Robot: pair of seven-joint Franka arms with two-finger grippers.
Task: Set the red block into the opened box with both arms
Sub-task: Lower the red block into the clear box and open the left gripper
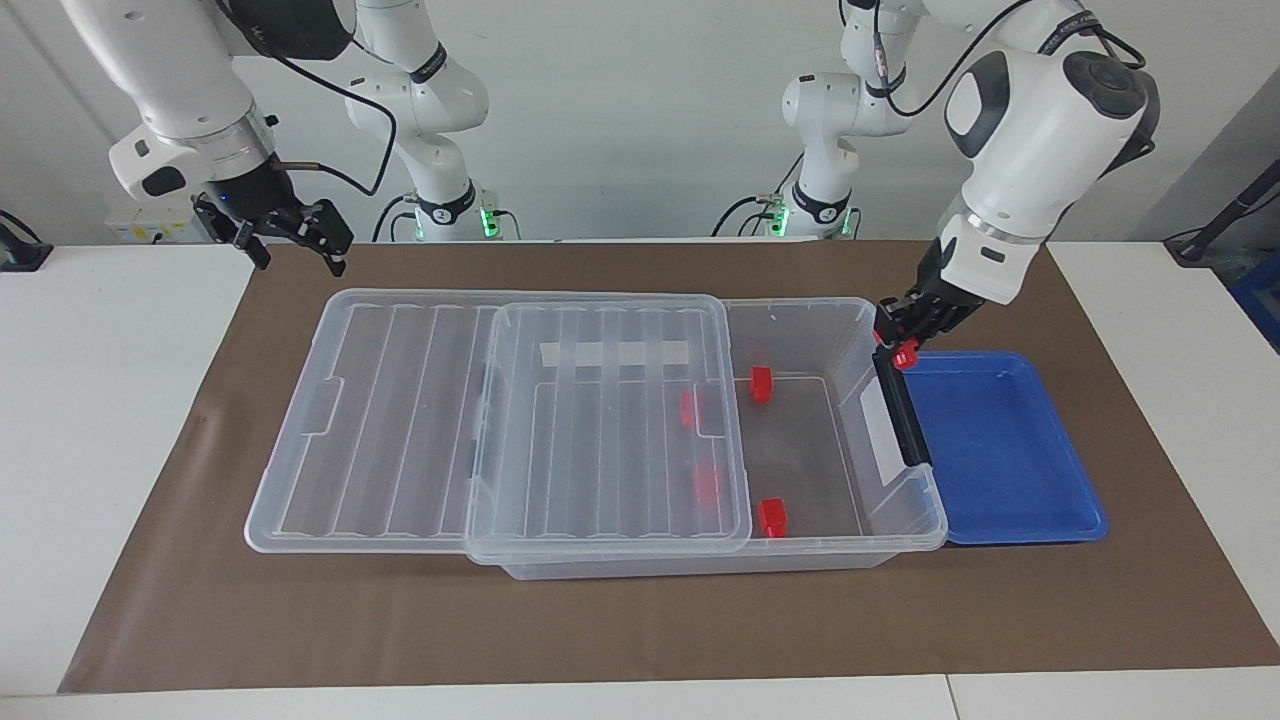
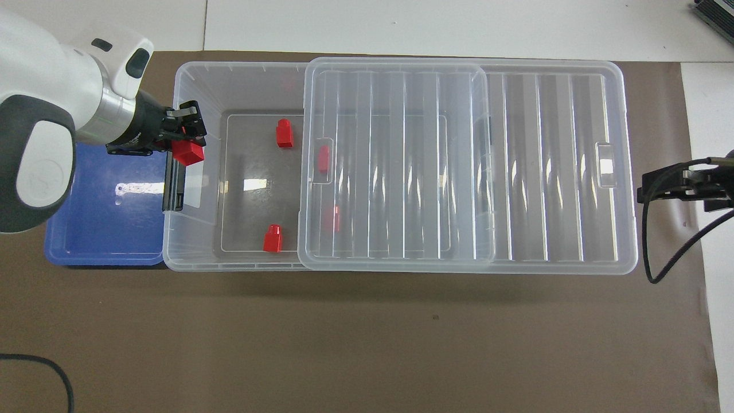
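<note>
Your left gripper, fingers clamped on the red block, hangs over the box's handle end; overhead shows the block past the rim. Right gripper waits, fingers spread, empty.

White table w/ brown mat over its middle, plain white wall at the robots' end.
</note>
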